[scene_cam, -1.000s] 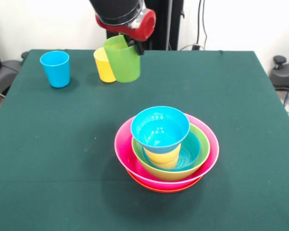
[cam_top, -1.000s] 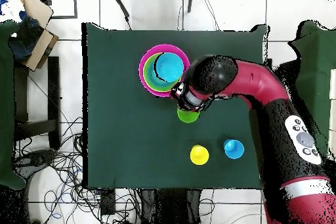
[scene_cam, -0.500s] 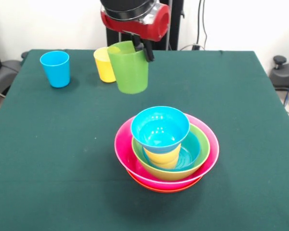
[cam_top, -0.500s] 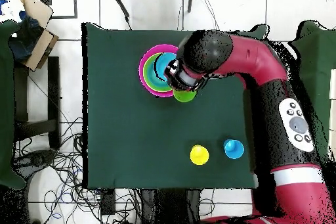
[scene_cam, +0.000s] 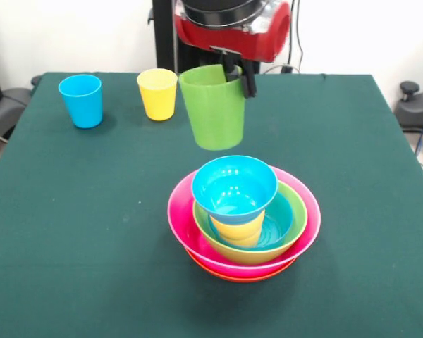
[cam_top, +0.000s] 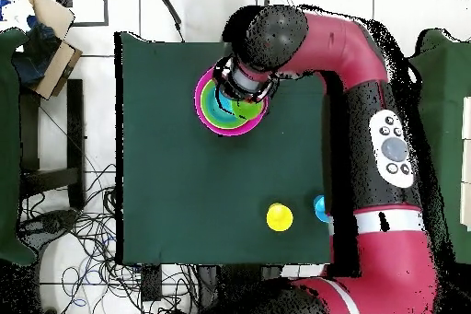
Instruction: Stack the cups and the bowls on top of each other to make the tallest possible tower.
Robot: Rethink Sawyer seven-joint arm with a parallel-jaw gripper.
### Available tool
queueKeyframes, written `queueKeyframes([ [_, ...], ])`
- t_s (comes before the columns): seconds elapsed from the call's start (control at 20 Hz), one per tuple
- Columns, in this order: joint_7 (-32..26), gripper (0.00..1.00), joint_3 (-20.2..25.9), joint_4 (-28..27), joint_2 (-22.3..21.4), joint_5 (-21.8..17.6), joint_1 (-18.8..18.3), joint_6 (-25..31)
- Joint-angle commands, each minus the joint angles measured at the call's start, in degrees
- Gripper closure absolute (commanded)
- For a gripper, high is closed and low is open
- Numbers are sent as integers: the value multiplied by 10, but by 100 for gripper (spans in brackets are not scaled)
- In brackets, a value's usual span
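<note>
My gripper (scene_cam: pixel 236 70) is shut on the rim of the green cup (scene_cam: pixel 213 107) and holds it in the air just above and behind the tower (scene_cam: pixel 243 218). The tower has an orange bowl (scene_cam: pixel 240 273) at the bottom, then the pink bowl (scene_cam: pixel 180 222), the lime green bowl (scene_cam: pixel 296 225), a blue bowl inside it, the squat yellow-orange cup (scene_cam: pixel 238 229) and a small blue bowl (scene_cam: pixel 234 186) on top. The yellow cup (scene_cam: pixel 158 94) and the light blue cup (scene_cam: pixel 81 100) stand at the far left. In the overhead view the arm (cam_top: pixel 276 48) covers part of the tower (cam_top: pixel 213 108).
The yellow cup (cam_top: pixel 280 217) and the light blue cup (cam_top: pixel 319 207) stand near the robot's base in the overhead view, the blue one partly under the arm. A cardboard box (cam_top: pixel 46 39) and cables lie off the table.
My gripper has carried the green cup away from the yellow cup and toward the tower, and it now hangs just behind the top blue bowl.
</note>
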Motion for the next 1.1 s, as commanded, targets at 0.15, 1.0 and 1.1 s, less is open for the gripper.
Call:
queueKeyframes([
  [0.15, -17, 100, -17, -134, 79, -45, 44, 78],
  [1.0, -62, 100, -15, -299, 173, -81, 70, 140],
  [1.1, -61, 100, -19, -295, 173, -84, 70, 134],
])
